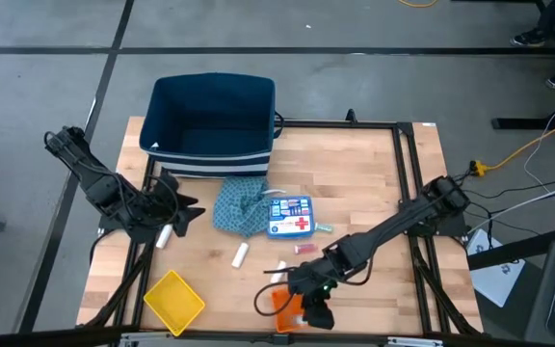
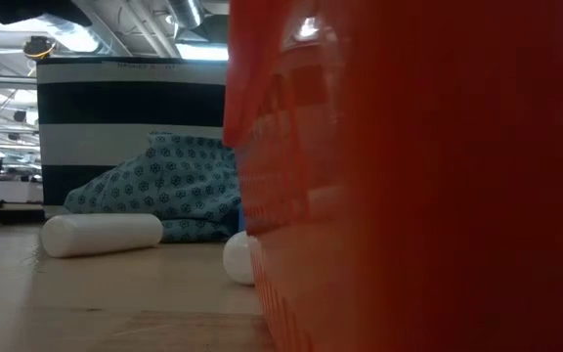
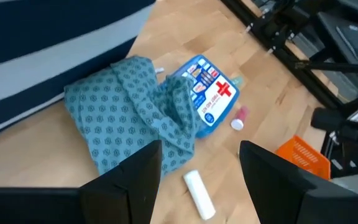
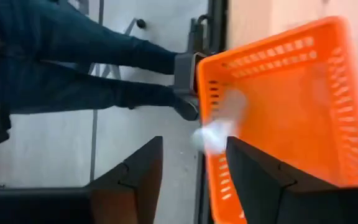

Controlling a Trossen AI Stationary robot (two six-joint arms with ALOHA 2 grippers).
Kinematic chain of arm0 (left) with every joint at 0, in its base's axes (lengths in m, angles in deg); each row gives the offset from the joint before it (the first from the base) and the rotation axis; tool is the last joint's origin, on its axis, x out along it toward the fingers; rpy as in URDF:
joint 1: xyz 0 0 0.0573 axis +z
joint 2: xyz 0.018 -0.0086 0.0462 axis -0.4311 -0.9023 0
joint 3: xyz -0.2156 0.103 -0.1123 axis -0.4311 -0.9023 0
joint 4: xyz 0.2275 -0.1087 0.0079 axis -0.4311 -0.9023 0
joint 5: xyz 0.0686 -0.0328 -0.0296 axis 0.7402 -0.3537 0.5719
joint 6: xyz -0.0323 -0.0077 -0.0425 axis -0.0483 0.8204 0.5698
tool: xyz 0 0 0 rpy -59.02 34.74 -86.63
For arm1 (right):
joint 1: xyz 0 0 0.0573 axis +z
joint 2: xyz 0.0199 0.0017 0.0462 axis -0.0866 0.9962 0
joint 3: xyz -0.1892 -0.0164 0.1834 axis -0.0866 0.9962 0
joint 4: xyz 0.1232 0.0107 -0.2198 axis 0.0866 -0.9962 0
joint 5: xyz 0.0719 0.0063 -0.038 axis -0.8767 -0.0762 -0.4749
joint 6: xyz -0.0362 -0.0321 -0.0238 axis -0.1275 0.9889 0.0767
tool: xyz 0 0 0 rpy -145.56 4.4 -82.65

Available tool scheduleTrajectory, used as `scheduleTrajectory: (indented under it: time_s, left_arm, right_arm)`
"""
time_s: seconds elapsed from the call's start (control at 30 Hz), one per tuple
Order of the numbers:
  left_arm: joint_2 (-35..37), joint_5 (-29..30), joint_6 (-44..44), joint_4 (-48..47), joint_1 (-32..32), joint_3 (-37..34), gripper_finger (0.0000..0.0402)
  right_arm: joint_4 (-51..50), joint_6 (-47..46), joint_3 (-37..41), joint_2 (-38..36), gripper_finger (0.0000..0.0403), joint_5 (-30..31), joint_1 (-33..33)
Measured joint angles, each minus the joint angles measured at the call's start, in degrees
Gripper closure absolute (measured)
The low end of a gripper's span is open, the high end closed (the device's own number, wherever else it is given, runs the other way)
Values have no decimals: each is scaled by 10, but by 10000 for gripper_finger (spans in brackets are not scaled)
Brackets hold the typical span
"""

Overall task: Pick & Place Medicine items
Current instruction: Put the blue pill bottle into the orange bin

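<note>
On wood table point(image 1: 374, 183): navy bin point(image 1: 212, 116), teal cloth point(image 1: 239, 207) | left pincer point(image 1: 189, 214) spread | right pincer point(image 1: 308, 310) spread over orange tray point(image 4: 278, 112)

Teal patterned cloth point(image 1: 239, 207) touches the blue-and-white, red-crossed box point(image 1: 290, 216); beside it, an orange tray point(image 1: 285, 301) and a yellow tray point(image 1: 173, 301).

Bin point(image 1: 212, 116) at the table's back edge, cloth point(image 1: 239, 207) just in front, first-aid box point(image 1: 290, 216) touching its right side. Two cylinders point(image 1: 241, 254) nearer front. Trays point(image 1: 173, 301) along front edge.
</note>
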Motion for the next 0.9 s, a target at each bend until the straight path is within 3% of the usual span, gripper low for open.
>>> scheduleTrajectory:
  time_s: [0.23,0.43,0.67,0.9]
  left_arm:
    - [0,-3,0,0,0,0,190]
    - [0,5,-2,6,0,0,190]
    - [0,21,-17,12,0,0,190]
    - [0,51,-45,10,0,0,190]
  right_arm:
    - [-31,11,0,-17,184,-22,-26]
    - [-92,50,0,-68,185,-5,-68]
    - [-192,82,0,-123,191,95,-133]
    - [-316,70,0,-103,191,166,-170]
